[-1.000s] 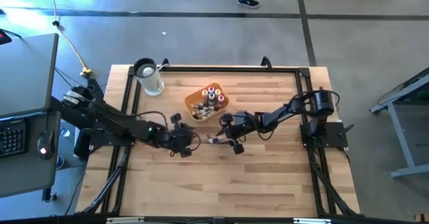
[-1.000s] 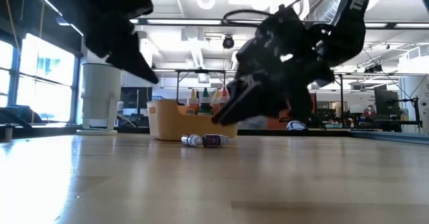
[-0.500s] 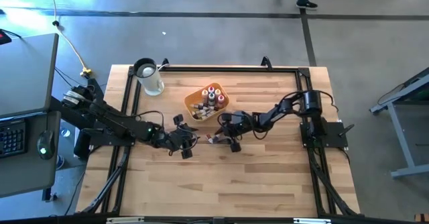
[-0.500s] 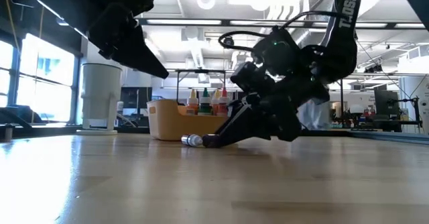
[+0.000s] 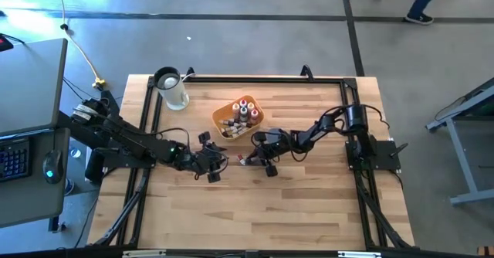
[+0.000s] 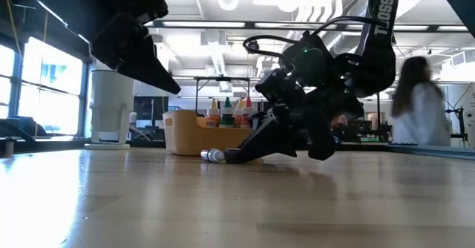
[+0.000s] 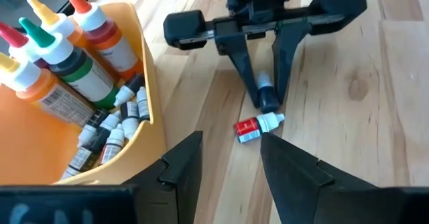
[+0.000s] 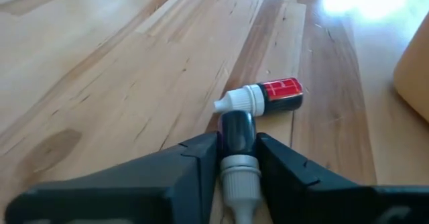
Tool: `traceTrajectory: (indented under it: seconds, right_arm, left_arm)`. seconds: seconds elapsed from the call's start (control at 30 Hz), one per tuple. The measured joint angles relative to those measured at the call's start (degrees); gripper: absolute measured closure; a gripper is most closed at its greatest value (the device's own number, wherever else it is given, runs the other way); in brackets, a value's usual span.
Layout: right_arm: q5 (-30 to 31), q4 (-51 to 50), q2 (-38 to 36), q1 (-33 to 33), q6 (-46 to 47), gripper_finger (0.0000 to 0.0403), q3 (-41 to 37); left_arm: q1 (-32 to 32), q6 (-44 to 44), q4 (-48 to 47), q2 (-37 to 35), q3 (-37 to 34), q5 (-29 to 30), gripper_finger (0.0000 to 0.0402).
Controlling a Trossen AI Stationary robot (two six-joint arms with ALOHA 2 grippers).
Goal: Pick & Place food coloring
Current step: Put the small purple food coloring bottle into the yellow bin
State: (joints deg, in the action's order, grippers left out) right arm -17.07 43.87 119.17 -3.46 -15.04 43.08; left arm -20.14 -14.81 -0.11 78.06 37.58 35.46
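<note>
Gripping: right gripper point(image 8: 236, 158) pinches a small dark bottle point(image 8: 237, 131) with a pale cap between its two fingers, low on the table point(image 5: 309, 204), centre of the high view.
Right gripper, other views: seen in the high view point(image 5: 248, 161) just right of frame centre; in the low view point(image 6: 239, 156) its fingers slant down to the wood at mid-frame.
Dark bottle, left wrist view: it lies point(image 7: 266, 95) between the facing gripper's fingers, upper middle of the frame.
Loose bottle: a red-labelled bottle point(image 8: 273, 94) with a white cap lies on its side on the wood, touching or just beside the tip of the held one, right of centre in the right wrist view; in the left wrist view it sits point(image 7: 258, 126) at mid-frame.
Tray: yellow-orange tray point(image 5: 220, 113), just above centre in the high view, holds the rest of the food coloring point(image 5: 244, 110); tall orange, green and red bottles stand upright and small dark tubes lie in a heap point(image 7: 110, 133).
Left gripper: hovers point(image 5: 218, 164) left of centre in the high view, fingers point(image 7: 184, 163) parted and holding nothing.
Jug: white jug point(image 5: 171, 89) stands at upper left of the table.
Background: a person point(image 6: 417, 103) shows at the right edge of the low view.
</note>
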Motion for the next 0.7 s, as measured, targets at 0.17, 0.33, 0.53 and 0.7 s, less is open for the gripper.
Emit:
traceTrajectory:
  seconds: [0.17,0.33,0.53,0.7]
  right_arm:
    - [0.0,4.57,0.21,0.04,4.57,0.0334,-0.14]
    - [4.85,9.8,-0.55,-0.07,8.63,0.0325,-0.23]
    - [12.83,9.04,-7.6,-0.52,5.46,0.0324,-0.16]
    - [21.39,8.92,-12.26,-2.16,-1.32,0.0325,0.02]
  left_arm:
    - [-0.02,0.0,-0.19,0.0,0.0,0.0,0.0252]
    - [-0.02,0.0,-0.32,0.02,0.02,-0.06,0.0252]
    - [-0.01,-0.02,-0.51,0.04,0.02,-0.46,0.0252]
    - [-0.02,-0.02,-0.56,0.04,0.02,-0.21,0.0252]
